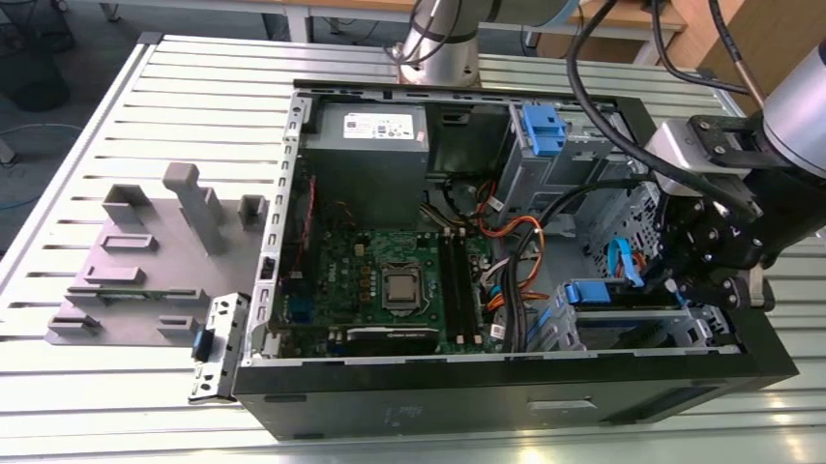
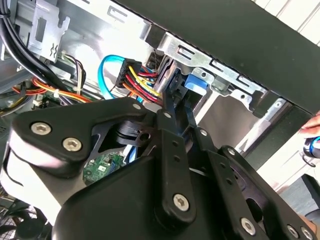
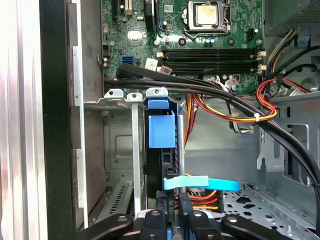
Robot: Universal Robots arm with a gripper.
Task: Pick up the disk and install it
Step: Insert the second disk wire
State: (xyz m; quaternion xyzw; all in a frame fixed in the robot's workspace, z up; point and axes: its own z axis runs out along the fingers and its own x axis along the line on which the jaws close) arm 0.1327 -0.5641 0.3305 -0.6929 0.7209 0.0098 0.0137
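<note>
The disk (image 3: 161,131) stands on edge in the drive cage (image 3: 116,95) at the front corner of the open computer case (image 1: 516,387). Its blue plastic rail faces the camera in the first wrist view. The same blue rail (image 1: 587,292) pokes out of the cage in the exterior view and shows as a blue patch (image 2: 196,82) in the second wrist view. My gripper (image 3: 172,209) reaches down into the cage, its black fingers (image 2: 172,100) close together on the disk's rear end. From outside, the gripper (image 1: 687,285) hangs over the case's right side.
A light blue data cable (image 3: 205,184) crosses just behind the disk, with red, yellow and orange power wires (image 3: 235,117) and thick black cables (image 3: 210,90) nearby. The motherboard (image 1: 394,280) fills the case's middle. A grey fixture (image 1: 142,256) sits on the table. A person's hand (image 2: 311,131) is beyond the case.
</note>
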